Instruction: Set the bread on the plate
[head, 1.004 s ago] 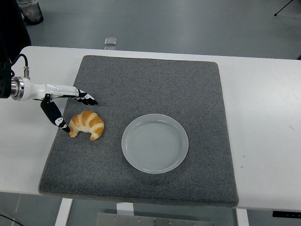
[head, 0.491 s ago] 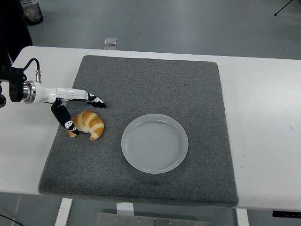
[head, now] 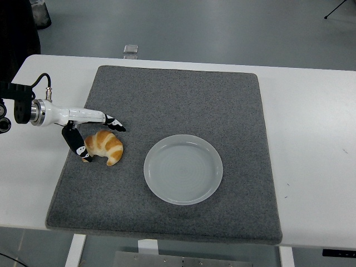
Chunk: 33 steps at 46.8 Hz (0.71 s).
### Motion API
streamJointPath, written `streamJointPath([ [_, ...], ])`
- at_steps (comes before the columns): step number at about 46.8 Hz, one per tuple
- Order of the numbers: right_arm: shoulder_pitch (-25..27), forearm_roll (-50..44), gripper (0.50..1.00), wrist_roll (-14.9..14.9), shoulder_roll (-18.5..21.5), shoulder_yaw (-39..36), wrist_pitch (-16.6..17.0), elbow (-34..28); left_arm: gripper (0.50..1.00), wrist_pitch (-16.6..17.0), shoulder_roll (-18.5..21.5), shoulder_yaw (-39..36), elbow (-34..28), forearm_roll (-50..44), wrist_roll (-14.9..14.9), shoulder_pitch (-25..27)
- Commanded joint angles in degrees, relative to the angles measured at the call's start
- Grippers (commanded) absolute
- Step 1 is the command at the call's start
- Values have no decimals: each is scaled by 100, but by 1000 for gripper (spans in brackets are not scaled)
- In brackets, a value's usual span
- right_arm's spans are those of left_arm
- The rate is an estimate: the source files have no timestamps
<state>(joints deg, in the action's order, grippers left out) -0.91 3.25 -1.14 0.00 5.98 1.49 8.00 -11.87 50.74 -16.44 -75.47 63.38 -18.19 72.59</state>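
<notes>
A golden croissant [head: 104,147] lies on the left part of the grey mat [head: 183,105]. An empty pale round plate [head: 183,169] sits on the mat to its right, a short gap away. My left hand [head: 99,136] reaches in from the left edge with its fingers spread around the croissant's left end. The thumb [head: 76,143] is at the near left side of the bread and the fingertips [head: 114,123] are just behind it. The hand has not closed on the bread. My right arm is out of view.
The mat covers most of the white table [head: 311,122]. A small clear object [head: 130,50] sits at the table's far edge. A dark shape [head: 16,28] shows at the top left corner.
My left hand has moved right and closer to the croissant, so thumb and fingers now bracket its left end. The croissant and plate have not moved.
</notes>
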Motion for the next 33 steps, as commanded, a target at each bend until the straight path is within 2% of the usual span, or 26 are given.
streamJointPath([
  [1,-5,0,952,0,0,0,0,0,992,35,-55,0,-3,25,-1,-70],
  [11,-5,0,954,0,0,0,0,0,973,62,-64,0,6,42,-1,-70],
  [33,-5,0,952,0,0,0,0,0,806,308,-116,9,50,570,-1,-87],
])
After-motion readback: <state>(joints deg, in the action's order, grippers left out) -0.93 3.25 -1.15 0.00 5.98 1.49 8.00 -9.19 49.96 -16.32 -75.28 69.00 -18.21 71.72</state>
